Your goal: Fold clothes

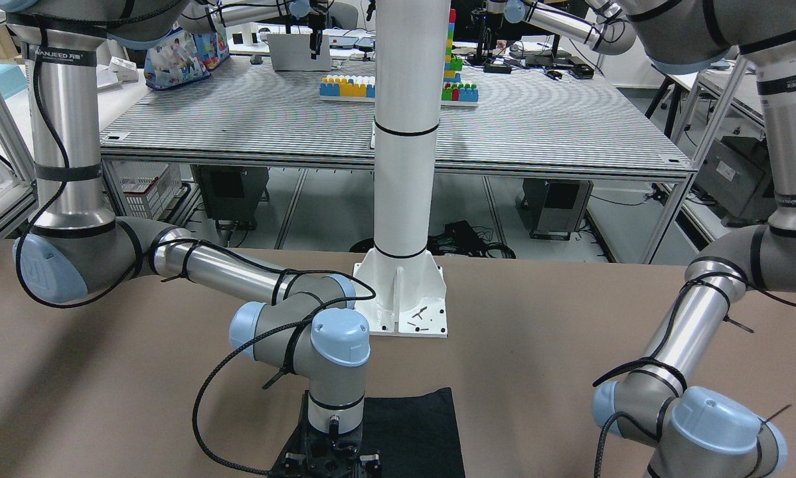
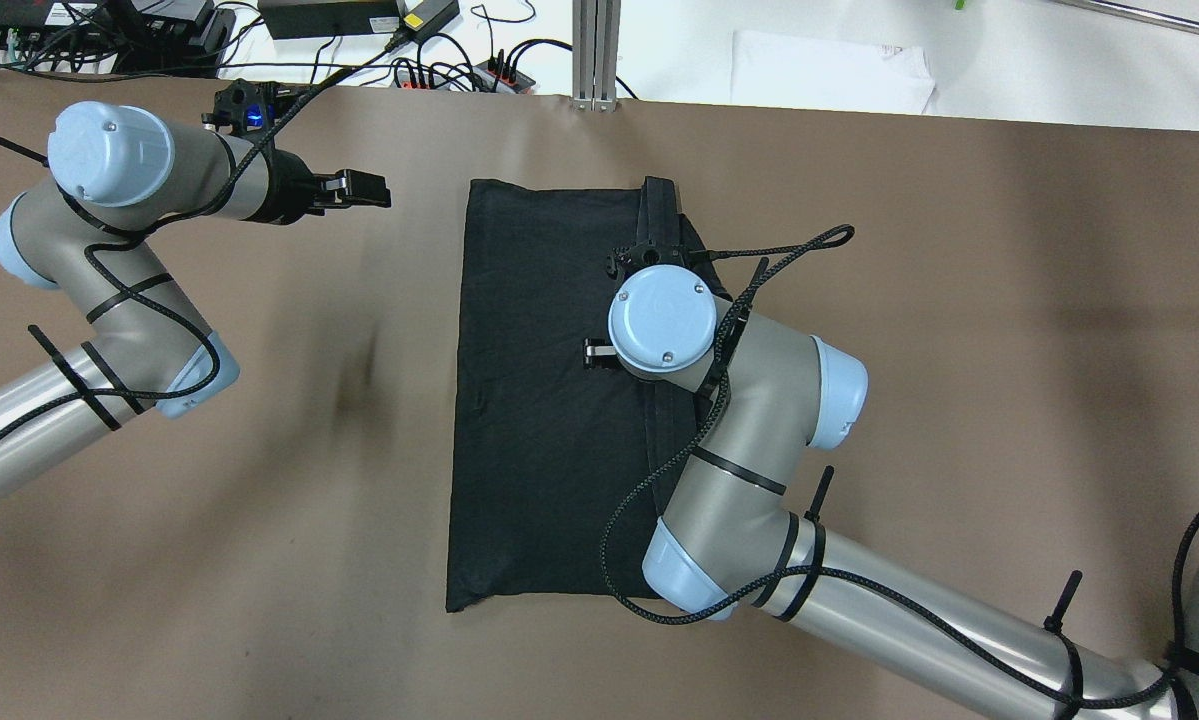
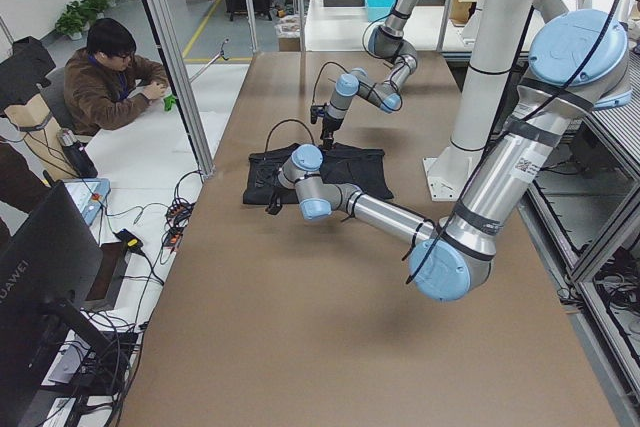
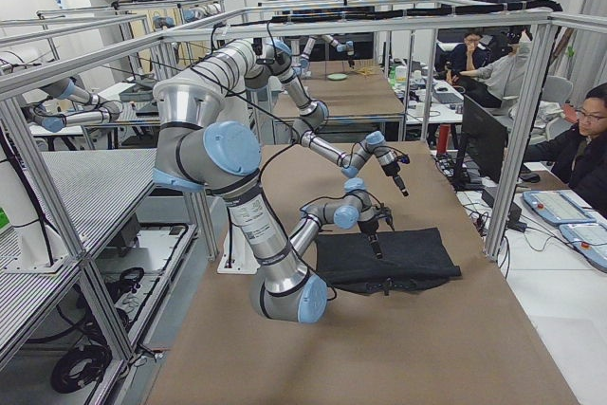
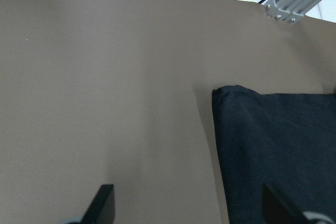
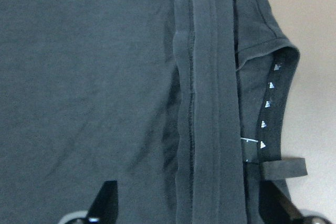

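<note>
A white pillar (image 1: 405, 166) stands on the brown table (image 1: 544, 332); coloured toy blocks (image 1: 348, 87) lie behind it.

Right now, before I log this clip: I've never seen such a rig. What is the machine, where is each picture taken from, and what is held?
Two robot arms, each ending in a two-finger gripper, work at a brown table. One camera looks down from above, one faces the robot, two watch from the table's ends, and one rides on each wrist. A black garment lies flat on the table. The right gripper is open above its hemmed edge. The left gripper is open off to the side, over the table. Nothing is held.
</note>
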Action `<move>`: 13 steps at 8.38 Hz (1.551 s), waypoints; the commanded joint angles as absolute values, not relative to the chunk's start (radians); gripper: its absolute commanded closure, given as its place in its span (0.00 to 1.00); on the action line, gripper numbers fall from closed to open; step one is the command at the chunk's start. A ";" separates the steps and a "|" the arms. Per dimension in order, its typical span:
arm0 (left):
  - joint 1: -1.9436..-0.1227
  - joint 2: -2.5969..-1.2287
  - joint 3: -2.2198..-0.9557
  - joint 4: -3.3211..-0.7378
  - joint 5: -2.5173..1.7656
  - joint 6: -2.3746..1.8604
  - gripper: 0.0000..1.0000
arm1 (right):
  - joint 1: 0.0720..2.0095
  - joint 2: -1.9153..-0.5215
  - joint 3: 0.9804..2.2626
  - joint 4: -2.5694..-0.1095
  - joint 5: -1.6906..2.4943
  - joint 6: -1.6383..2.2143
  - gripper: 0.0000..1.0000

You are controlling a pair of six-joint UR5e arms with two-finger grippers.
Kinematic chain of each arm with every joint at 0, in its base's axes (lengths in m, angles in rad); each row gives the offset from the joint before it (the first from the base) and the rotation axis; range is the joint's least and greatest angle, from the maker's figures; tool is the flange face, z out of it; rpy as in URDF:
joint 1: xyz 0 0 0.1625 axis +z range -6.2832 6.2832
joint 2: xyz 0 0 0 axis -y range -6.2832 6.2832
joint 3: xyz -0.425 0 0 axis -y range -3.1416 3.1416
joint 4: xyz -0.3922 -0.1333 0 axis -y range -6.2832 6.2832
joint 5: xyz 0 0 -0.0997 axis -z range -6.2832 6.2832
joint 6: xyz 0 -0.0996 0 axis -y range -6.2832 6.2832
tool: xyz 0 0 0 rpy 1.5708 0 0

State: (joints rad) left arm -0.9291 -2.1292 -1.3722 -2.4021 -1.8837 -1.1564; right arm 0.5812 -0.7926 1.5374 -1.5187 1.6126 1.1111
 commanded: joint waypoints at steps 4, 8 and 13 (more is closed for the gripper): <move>-0.925 -2.125 -1.356 -2.402 -1.881 -1.155 0.00 | 0.591 -0.738 1.330 -1.453 1.566 1.101 0.06; -0.923 -2.129 -1.344 -2.402 -1.881 -1.155 0.00 | 0.591 -0.730 1.295 -1.434 1.551 1.101 0.06; -0.920 -2.134 -1.344 -2.402 -1.849 -1.160 0.00 | 0.592 -0.736 1.289 -1.430 1.548 1.098 0.06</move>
State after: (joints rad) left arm -0.9233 -2.1319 -1.3439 -2.4022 -1.8755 -1.1553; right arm 0.5897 -0.7331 1.2896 -1.4307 1.5474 1.1004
